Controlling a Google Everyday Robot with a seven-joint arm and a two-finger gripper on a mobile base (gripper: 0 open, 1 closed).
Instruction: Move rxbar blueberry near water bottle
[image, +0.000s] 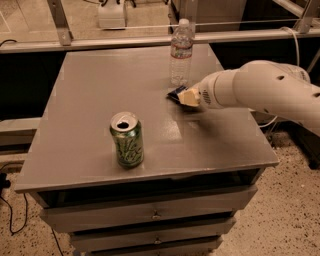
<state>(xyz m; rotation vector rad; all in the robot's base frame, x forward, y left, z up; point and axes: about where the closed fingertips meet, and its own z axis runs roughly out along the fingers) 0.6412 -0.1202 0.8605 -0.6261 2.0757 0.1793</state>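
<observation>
Gripper low over grey table, opening to release rxbar blueberry, wrapper print unreadable, bar just in front of water bottle with red-and-white label band, green soda can with looping pale script well apart near front edge, white arm reaching in from right.

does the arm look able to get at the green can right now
Probably yes: the tool is at the snack bar near the bottle, and nothing stands on the table between it and the can.

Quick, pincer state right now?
Pincer: opening to release the small dark navy-blue wrapped snack bar, low over the grey table, near the clear plastic bottle.
</observation>
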